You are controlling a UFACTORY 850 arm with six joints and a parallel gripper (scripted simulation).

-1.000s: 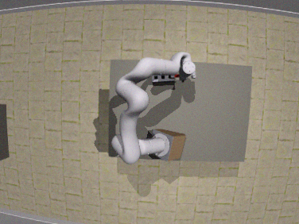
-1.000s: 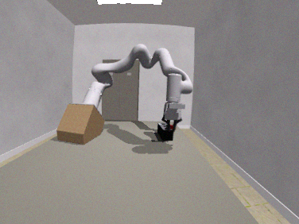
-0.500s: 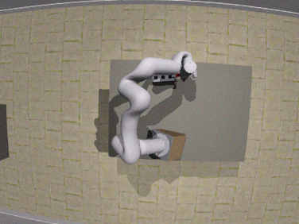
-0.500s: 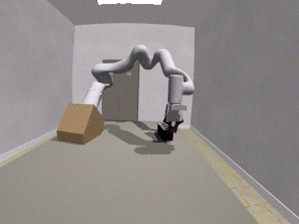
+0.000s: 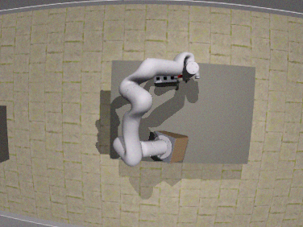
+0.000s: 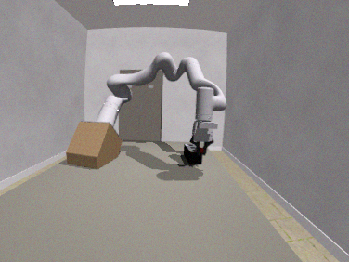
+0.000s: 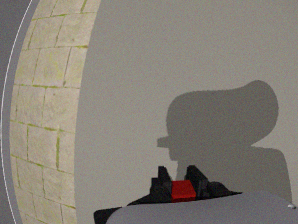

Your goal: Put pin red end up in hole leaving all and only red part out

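The block is a dark piece with a pale top, lying on the grey mat at the back; it also shows in the exterior view. My gripper stands upright just past the block's near end and is shut on the pin. The pin's red end shows between the fingers just above the block top. In the top view the red end sits at the block's right end. In the wrist view the red end lies between my dark fingers; the block and its holes are hidden there.
The brown base box of the arm stands at the mat's front edge, seen also in the exterior view. Stone-patterned floor surrounds the grey mat. Walls and a door close the room behind.
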